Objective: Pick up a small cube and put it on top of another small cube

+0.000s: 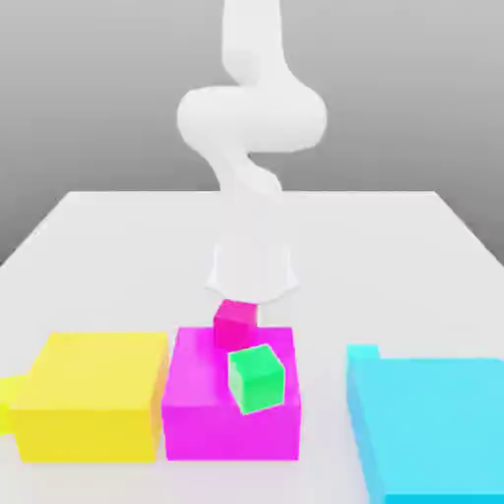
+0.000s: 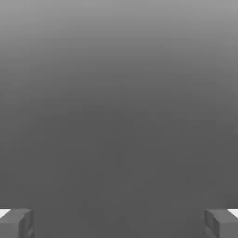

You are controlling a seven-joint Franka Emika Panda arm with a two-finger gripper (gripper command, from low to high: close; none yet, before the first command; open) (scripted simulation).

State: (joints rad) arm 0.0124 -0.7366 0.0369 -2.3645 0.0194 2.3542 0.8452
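Observation:
A small green cube (image 1: 257, 378) sits tilted on the big magenta block (image 1: 197, 404), near its front right. A small pink cube (image 1: 236, 323) rests at the back edge of that block's top. Behind the pink cube stands my white arm, and the gripper (image 1: 246, 295) is out of the exterior view. In the hand view the gripper (image 2: 119, 224) is open: its two grey fingertips (image 2: 16, 223) stand far apart with nothing between them, against plain grey.
A big yellow block (image 1: 89, 394) stands at the exterior view's left of the magenta one, with a small yellow piece (image 1: 6, 402) at its far side. A big cyan block (image 1: 433, 423) with a small cyan cube (image 1: 362, 352) stands at the right. The white table (image 1: 118, 236) stretches behind.

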